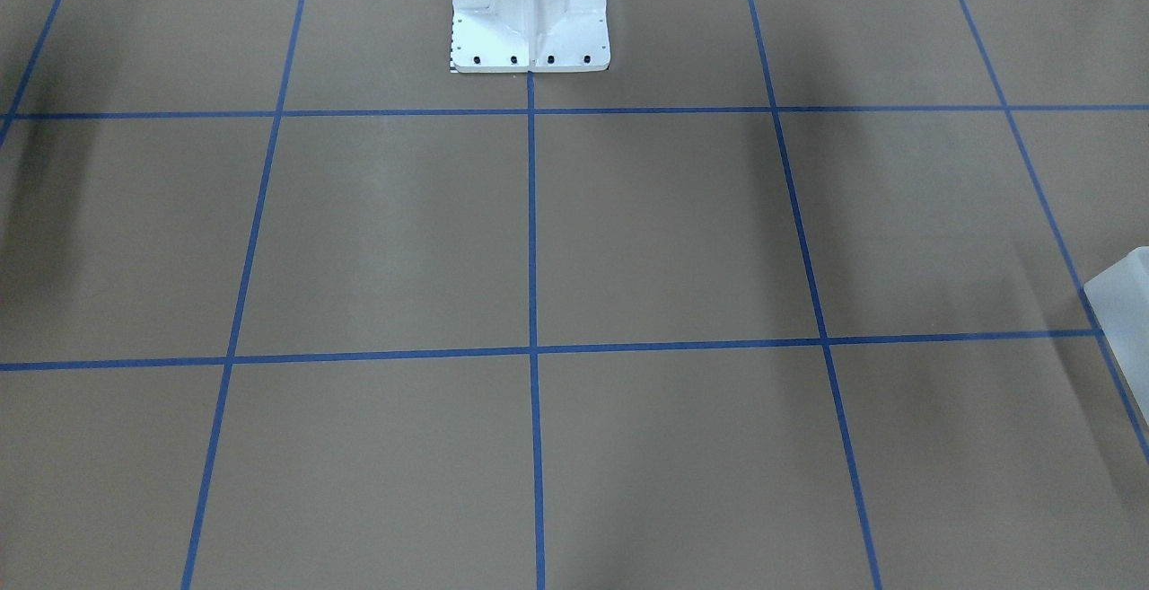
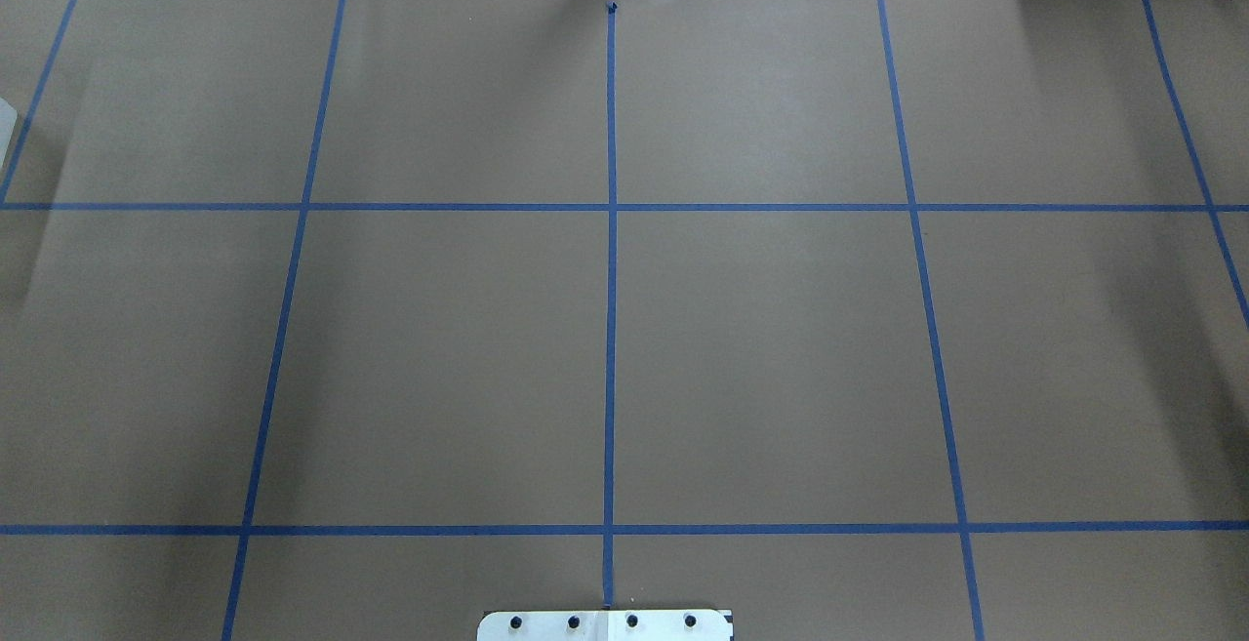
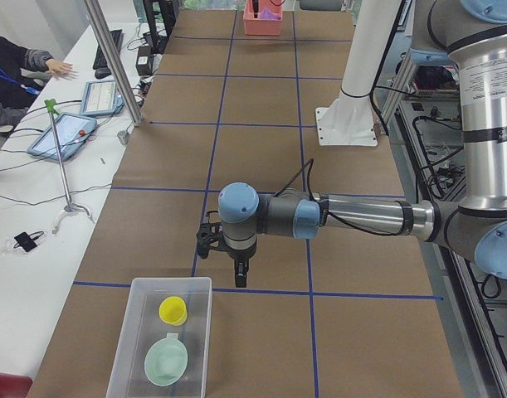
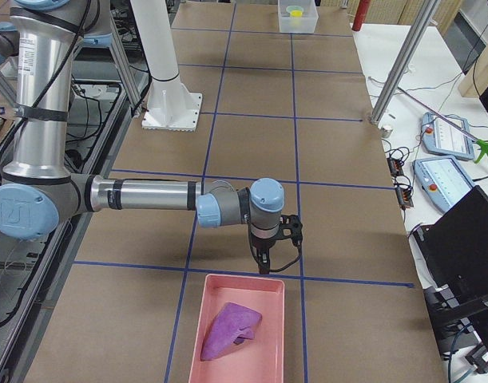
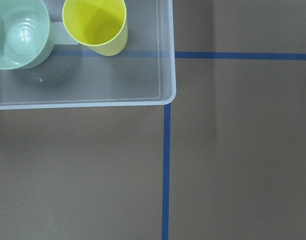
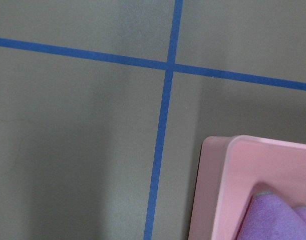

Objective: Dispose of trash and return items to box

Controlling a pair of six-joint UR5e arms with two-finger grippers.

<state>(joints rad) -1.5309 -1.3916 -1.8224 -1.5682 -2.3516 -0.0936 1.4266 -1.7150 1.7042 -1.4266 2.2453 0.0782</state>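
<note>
Fingers on the left gripper (image 3: 228,257) show only from the camera at the table's end, as a dark cluster pointing down over the brown paper (image 3: 261,149). From there I cannot tell whether they are spread or closed, or whether they carry anything. Just beside the gripper, toward the table's end, sits the clear box (image 3: 127,340), its near end cut off by the frame. Inside it stand a yellow cup (image 3: 173,310) and a pale green cup (image 3: 166,362), close together; whether they touch is unclear. The left wrist camera catches only one corner of that box and crops the green cup. Both central views show just a sliver of the box at their edge and the white base (image 1: 530,15); the arms fall outside them. Over on the right, the right gripper (image 4: 275,243) hangs just short of the pink tray (image 4: 267,355), and its finger spread is equally unreadable from that side view. A crumpled purple cloth (image 4: 230,329) lies in the tray, whose near end is cropped.
</note>
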